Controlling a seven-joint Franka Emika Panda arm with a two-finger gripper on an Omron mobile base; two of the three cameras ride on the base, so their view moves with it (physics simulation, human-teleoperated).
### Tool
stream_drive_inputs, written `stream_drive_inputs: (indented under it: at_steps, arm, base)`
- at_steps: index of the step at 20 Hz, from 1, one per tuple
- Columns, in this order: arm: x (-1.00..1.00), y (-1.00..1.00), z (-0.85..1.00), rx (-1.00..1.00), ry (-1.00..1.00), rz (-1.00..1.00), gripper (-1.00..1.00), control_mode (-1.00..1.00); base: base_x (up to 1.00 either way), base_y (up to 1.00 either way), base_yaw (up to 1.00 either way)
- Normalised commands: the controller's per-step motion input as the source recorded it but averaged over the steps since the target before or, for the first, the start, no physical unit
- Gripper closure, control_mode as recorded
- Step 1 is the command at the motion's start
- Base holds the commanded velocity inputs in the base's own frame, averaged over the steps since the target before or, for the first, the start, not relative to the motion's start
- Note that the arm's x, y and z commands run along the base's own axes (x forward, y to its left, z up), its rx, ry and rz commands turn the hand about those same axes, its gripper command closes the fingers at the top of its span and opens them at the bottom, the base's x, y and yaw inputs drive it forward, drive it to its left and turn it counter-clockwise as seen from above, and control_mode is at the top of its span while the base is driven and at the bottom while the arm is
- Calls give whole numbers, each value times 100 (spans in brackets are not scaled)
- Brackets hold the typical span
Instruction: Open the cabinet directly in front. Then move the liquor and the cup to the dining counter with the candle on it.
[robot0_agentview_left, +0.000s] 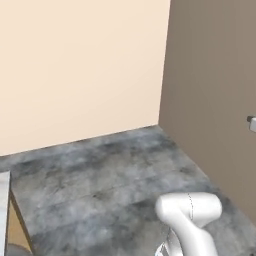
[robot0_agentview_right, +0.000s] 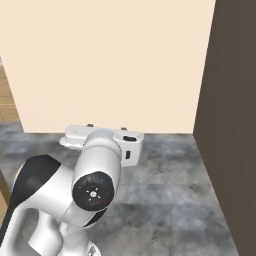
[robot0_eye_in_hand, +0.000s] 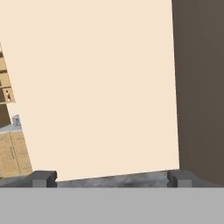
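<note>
The jaws stand wide apart. In the hand view the two dark finger tips (robot0_eye_in_hand: 43, 178) rise near opposite sides of the picture's bottom, with nothing between them but a strip of grey floor (robot0_eye_in_hand: 118, 180) and the cream wall (robot0_eye_in_hand: 96, 87) behind it. In the right base view the white arm (robot0_agentview_right: 95, 185) reaches forward and low, and its tips are two small dark studs facing that same wall.

The robot faces a bare room corner. A cream wall meets a dull brown wall (robot0_agentview_left: 215, 90) along an upright seam, and mottled dark-grey floor runs up to the foot of both.

At the left edge of the hand view a narrow stack of light-wood panels (robot0_eye_in_hand: 5, 81) shows beside the cream wall, with a tan wood-patterned patch (robot0_eye_in_hand: 13, 153) below it. It is too small and cropped to tell whether these panels belong to the cabinet.

In the lower left corner of the left base view, a pale grey strip (robot0_agentview_left: 4, 210) sits above a tan wood side (robot0_agentview_left: 17, 227). It may be the edge of a surface, but I cannot tell which.

A small white piece with a dark end (robot0_agentview_left: 252, 122) shows at the right edge of the left base view, against the brown wall. What it is cannot be made out.
</note>
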Motion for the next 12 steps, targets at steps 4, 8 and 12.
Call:
stream_drive_inputs:
  at_steps: [4,8,12]
  arm:
    - [0,0,0,0,0,0,-100,100]
    - [0,0,0,0,0,0,-100,100]
    - [0,0,0,0,0,0,-100,100]
  base:
    - [100,34,0]
    - [100,37,0]
    - [100,37,-3]
